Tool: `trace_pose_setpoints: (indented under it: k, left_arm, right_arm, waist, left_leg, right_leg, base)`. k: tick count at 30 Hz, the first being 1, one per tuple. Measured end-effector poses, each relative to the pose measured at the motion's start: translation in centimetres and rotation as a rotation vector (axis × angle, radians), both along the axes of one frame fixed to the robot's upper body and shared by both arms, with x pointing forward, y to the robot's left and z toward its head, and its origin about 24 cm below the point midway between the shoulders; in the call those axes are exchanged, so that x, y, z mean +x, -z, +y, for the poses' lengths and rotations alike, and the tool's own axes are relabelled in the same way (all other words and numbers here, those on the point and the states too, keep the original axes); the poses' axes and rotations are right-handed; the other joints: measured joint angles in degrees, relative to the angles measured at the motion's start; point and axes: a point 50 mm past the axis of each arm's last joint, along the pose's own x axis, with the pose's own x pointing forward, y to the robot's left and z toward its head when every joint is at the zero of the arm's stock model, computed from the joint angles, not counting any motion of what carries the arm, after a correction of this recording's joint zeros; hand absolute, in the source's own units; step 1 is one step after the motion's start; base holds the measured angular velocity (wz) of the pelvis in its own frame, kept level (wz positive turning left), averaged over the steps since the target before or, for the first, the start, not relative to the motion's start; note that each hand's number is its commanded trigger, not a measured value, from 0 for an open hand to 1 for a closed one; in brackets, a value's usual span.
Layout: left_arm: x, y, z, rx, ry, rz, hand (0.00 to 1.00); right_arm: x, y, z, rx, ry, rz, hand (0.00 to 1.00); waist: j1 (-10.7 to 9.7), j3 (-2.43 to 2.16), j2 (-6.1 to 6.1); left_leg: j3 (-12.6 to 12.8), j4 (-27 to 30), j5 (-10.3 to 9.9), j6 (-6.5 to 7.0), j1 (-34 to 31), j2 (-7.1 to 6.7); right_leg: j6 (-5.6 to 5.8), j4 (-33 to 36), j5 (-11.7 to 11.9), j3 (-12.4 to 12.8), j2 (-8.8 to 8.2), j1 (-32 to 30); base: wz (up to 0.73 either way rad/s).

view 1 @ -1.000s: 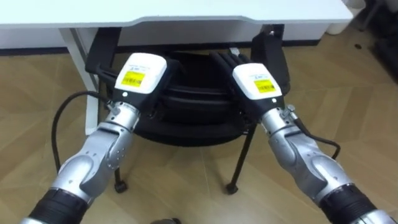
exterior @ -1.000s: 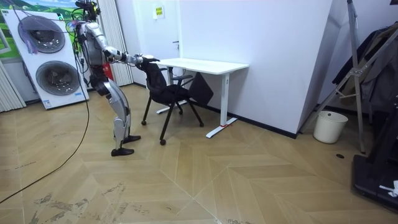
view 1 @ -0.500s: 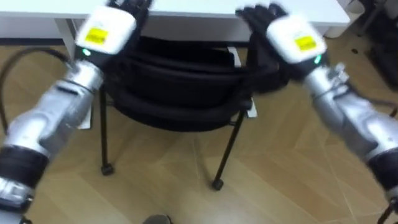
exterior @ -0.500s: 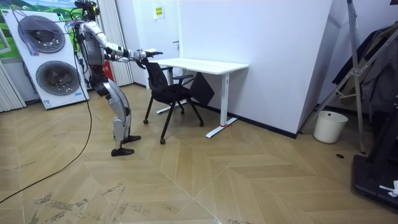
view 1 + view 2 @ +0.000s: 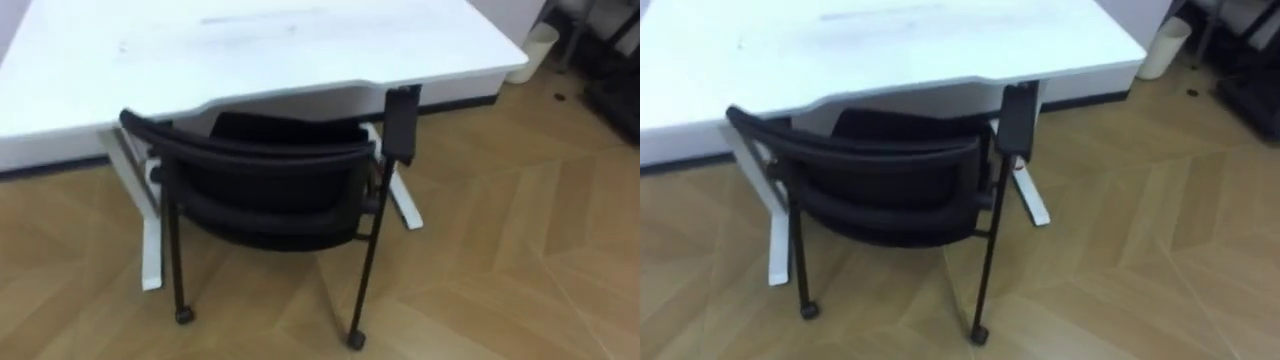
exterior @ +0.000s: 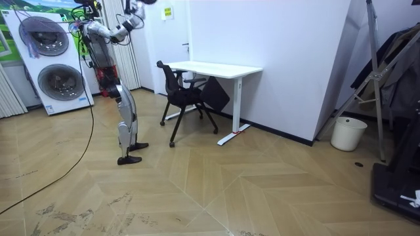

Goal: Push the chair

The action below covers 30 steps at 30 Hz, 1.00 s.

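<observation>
The black chair (image 5: 270,190) stands well below and ahead of our hands (image 6: 136,6), its backrest turned to us and its seat already partly under the white worktop (image 5: 200,60). In the room view the hands are up high, at about head height and apart from the chair. They are too small there, so we cannot tell whether the fingers are spread or curled.

We judge the push largely done. If the chair needs to go deeper, we should bring both hands down onto the backrest's top rail. We would set flat fingers evenly either side of its middle and press level and straight, so the casters (image 5: 355,340) roll rather than twist.

The edges to mind lie beyond the fingers. The worktop's front edge sits just over the seat, and the worktop's white leg (image 5: 150,240) stands close beside the chair's left side. The upright black arm pad (image 5: 402,125) is near the worktop's rim. The wooden floor (image 5: 520,250) on the right is open, with a pale bin (image 5: 543,35) well off by the wall.
</observation>
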Motion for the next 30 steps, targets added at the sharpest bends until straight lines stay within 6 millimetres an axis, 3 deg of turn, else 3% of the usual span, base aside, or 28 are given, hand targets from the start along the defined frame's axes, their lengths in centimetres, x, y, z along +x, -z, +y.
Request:
trace_pose_setpoints:
  k: [4,6,7,9,13,15,17,18,19,20,21,23,24,27,30]
  left_arm:
    - [-5.0,-1.6,4.2,-0.101,-0.103,-0.202,0.0]
    - [-8.1,-1.7,6.5,-0.155,-0.188,-0.297,0.0]
    - [-8.6,-1.6,6.9,-0.175,-0.201,-0.314,0.0]
    - [-9.7,-0.4,8.4,-0.241,-0.225,-0.321,0.0]
    - [-11.8,5.3,12.3,-0.45,-0.331,-0.207,0.0]
    - [-12.9,9.6,13.8,-0.613,-0.358,-0.133,0.0]
    - [-15.7,17.4,14.6,-0.879,-0.405,-0.022,0.0]
    - [-17.8,22.5,14.2,-1.054,-0.447,0.042,0.0]
    - [-18.9,25.3,13.7,-1.162,-0.469,0.072,0.0]
    - [-20.8,30.0,12.2,-1.35,-0.507,0.127,0.0]
    - [-21.6,32.0,11.3,-1.431,-0.523,0.15,0.0]
    - [-25.0,38.7,8.4,-1.68,-0.639,0.278,0.0]
    - [-25.8,40.0,7.7,-1.726,-0.672,0.325,0.0]
    - [-30.8,46.6,2.9,-1.975,-0.807,0.682,0.0]
    - [-32.6,48.9,0.2,-2.101,-0.819,0.913,0.0]
  right_arm:
    - [-5.2,-2.7,-2.6,0.061,0.049,-0.225,0.0]
    - [-7.9,-3.0,-4.4,0.107,0.1,-0.325,0.0]
    - [-8.5,-2.9,-4.8,0.131,0.102,-0.35,0.0]
    - [-9.5,-2.1,-6.3,0.218,0.106,-0.378,0.0]
    - [-12.1,2.4,-10.4,0.452,0.168,-0.318,0.0]
    - [-13.7,5.7,-12.4,0.61,0.214,-0.29,0.0]
    - [-17.3,14.2,-14.0,0.876,0.321,-0.194,0.0]
    - [-19.2,19.5,-13.3,1.034,0.366,-0.112,0.0]
    - [-20.0,22.5,-12.7,1.128,0.389,-0.062,0.0]
    - [-21.9,27.5,-11.2,1.312,0.448,0.031,0.0]
    - [-22.7,29.6,-10.2,1.4,0.467,0.066,0.0]
    - [-25.6,36.8,-6.8,1.699,0.544,0.183,0.0]
    - [-26.3,38.5,-6.0,1.762,0.574,0.225,0.0]
    - [-30.5,45.7,-1.7,2.085,0.699,0.495,0.0]
    - [-31.8,48.8,1.2,2.249,0.75,0.698,0.0]
  waist:
    - [-2.29,-0.01,0.05]
    - [-2.82,-0.01,0.15]
    - [-2.94,0.03,0.24]
    - [-3.45,-0.14,0.45]
    - [-4.52,-0.34,1.63]
    - [-4.62,-0.41,2.03]
    - [-3.95,-0.66,2.38]
    - [-3.59,-0.43,2.46]
    - [-3.52,-0.42,2.64]
    - [-3.6,-0.38,2.87]
    - [-3.61,-0.31,2.98]
    - [-3.75,-0.1,3.52]
    - [-3.74,-0.13,3.43]
    - [-4.11,0.0,3.47]
    - [-3.99,0.09,3.12]
  left_leg:
    - [0.67,-0.66,-0.48,-0.85,0.54,0.48]
    - [1.49,-1.02,-0.86,-1.27,0.6,0.87]
    - [1.71,-1.02,-0.98,-1.34,0.71,0.98]
    - [1.99,-1.36,-1.16,-1.53,1.12,1.08]
    - [2.25,-2.16,-1.25,-1.7,1.41,1.01]
    - [2.25,-2.93,-1.26,-1.7,1.58,0.76]
    - [2.76,-3.84,-1.24,-1.86,2.22,0.77]
    - [3.02,-3.89,-1.59,-2.23,2.53,0.93]
    - [3.1,-3.81,-1.86,-2.4,2.67,1.03]
    - [3.19,-3.69,-2.18,-2.54,2.75,1.1]
    - [3.25,-3.69,-2.24,-2.61,2.85,1.11]
    - [3.39,-3.78,-2.6,-3.03,3.37,1.29]
    - [3.43,-3.85,-2.63,-3.07,3.6,1.34]
    - [3.53,-4.09,-3.13,-3.6,5.6,1.4]
    - [3.54,-4.22,-3.14,-3.68,5.92,1.49]
  right_leg:
    - [-0.4,-2.1,0.17,0.83,0.68,0.62]
    - [-0.69,-2.61,0.23,1.08,0.81,0.48]
    - [-0.73,-2.69,0.22,1.17,0.87,0.56]
    - [-0.9,-3.35,0.31,1.36,1.03,1.0]
    - [-1.02,-3.64,0.24,1.92,1.13,0.89]
    - [-0.97,-3.43,0.11,1.93,0.96,0.89]
    - [-1.07,-3.37,-0.17,2.22,0.92,0.87]
    - [-1.18,-3.32,-0.31,2.88,1.08,0.87]
    - [-1.23,-3.24,-0.36,2.94,1.18,0.89]
    - [-1.47,-2.9,-0.82,2.93,1.18,0.87]
    - [-1.54,-2.55,-1.07,3.03,1.16,0.75]
    - [-1.8,-2.31,-1.93,3.21,1.15,0.97]
    - [-1.85,-2.32,-2.02,3.62,1.19,1.12]
    - [-2.05,-2.41,-2.78,4.09,0.95,3.01]
    - [-2.18,-2.39,-2.93,3.63,0.9,3.28]
  base:
    - [-0.14]
    - [-0.21]
    - [-0.14]
    - [-0.06]
    - [-0.04]
    - [0.0]
    - [-0.12]
    - [-0.25]
    - [-0.2]
    - [-0.1]
    - [-0.04]
    - [-0.05]
    - [-0.08]
    - [-0.03]
    - [0.0]
